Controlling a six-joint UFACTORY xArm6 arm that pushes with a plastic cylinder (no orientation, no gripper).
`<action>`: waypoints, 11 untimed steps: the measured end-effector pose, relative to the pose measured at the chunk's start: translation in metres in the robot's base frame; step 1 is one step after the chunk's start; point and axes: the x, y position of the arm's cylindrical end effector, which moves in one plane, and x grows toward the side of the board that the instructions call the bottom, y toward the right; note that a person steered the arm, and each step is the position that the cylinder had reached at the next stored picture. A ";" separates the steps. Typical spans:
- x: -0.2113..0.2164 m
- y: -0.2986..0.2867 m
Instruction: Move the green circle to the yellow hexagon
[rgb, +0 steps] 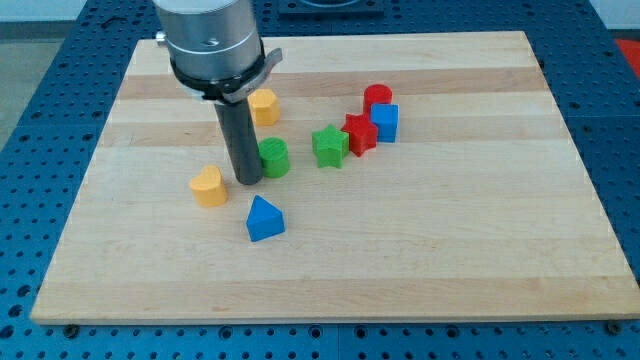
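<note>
The green circle (274, 157) lies near the middle of the wooden board (420, 250). The yellow hexagon (263, 106) lies just above it, toward the view's top, partly hidden behind the arm. My tip (247, 180) rests on the board right at the green circle's left side, touching or almost touching it. The rod runs up to the grey arm head (210, 40) at the view's top.
A yellow heart-like block (209, 187) lies left of my tip. A blue triangle (265, 219) lies below it. To the right sit a green star (329, 146), a red star (360, 133), a blue cube (385, 122) and a red cylinder (377, 97).
</note>
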 end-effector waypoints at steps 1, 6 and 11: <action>0.008 0.000; -0.016 0.050; -0.037 0.007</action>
